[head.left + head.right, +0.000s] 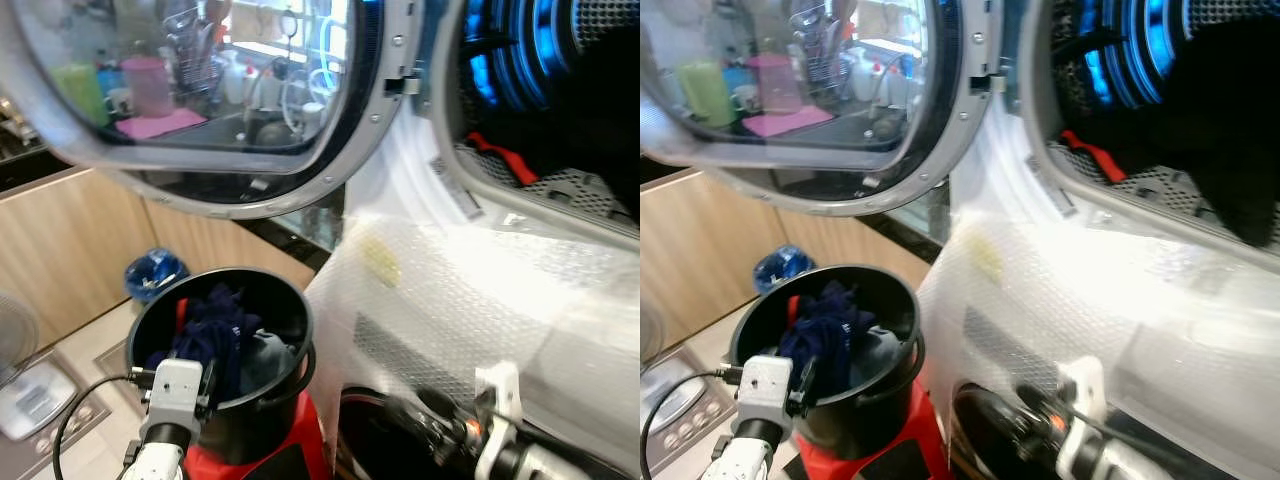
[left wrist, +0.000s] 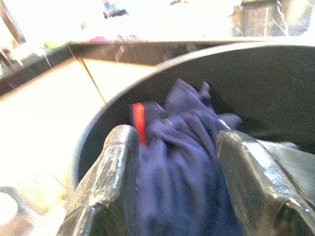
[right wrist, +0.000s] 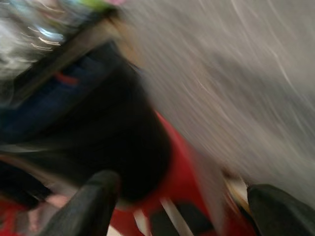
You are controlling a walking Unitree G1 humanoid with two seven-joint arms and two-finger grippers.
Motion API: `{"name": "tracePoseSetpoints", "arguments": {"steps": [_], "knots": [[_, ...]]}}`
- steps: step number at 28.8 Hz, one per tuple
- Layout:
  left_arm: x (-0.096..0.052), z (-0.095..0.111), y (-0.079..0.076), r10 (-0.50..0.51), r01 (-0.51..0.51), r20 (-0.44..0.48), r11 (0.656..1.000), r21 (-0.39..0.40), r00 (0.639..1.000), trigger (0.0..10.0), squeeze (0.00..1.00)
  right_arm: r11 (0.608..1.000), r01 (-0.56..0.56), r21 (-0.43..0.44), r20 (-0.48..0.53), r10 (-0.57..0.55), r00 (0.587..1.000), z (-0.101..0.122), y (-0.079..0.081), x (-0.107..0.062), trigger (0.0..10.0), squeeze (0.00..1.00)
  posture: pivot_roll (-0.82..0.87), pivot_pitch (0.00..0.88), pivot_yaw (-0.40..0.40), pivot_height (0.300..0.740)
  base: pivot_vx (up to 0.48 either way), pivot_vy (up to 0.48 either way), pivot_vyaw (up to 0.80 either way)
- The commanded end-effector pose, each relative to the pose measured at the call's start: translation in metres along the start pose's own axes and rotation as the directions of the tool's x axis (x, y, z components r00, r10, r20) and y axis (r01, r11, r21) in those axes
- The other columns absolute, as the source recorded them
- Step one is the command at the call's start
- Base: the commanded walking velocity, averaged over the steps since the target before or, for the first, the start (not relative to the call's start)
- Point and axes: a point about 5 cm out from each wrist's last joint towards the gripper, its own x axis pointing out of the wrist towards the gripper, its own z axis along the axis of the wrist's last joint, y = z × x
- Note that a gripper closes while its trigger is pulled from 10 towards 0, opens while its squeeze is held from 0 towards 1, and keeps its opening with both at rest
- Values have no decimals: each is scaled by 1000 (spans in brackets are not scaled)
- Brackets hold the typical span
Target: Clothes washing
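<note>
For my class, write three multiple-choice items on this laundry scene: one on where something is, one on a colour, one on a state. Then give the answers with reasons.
1. Where is the navy garment?
A. In the black bucket
B. On the floor
C. Hanging on the washer door

2. What colour is the stool under the bucket?
A. Green
B. Red
C. White

3. What state is the washer door in?
A. Shut
B. Taken off
C. Swung open

Answers:
1 A: the cloth is heaped inside the bucket, with the left end effector open around it.
2 B: red shows beneath the bucket's base.
3 C: the drum is exposed, with dark clothes inside.
</note>
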Motion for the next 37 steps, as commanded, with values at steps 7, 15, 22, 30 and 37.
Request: {"name": "tracePoseSetpoints", "arguments": {"steps": [7,15,22,30,37], "knots": [[9,47,17,71,-75,147,997,17,987,10000,0,843,531,82,-141,-518,844,-65,-70,4,10000,0,3,68,6,740,0,0,0],[31,31,33,-22,9,-61,980,-200,998,10000,0,748,655,-109,-342,-647,682,-121,-71,-1,10000,0,24,50,21,740,0,0,0],[63,9,78,-112,31,-276,959,-282,955,10000,1000,744,662,-97,-284,-658,698,-112,-59,21,10000,0,28,74,13,740,0,0,0],[91,1,85,-167,58,-358,953,-297,919,10000,1000,704,703,-100,-308,-694,651,-121,-63,12,10000,0,12,79,-17,740,0,0,0],[113,14,84,-167,83,-354,967,-242,920,10000,1000,682,724,-107,-305,-715,629,-120,-70,4,10000,0,1,84,-36,740,0,0,0]]}}
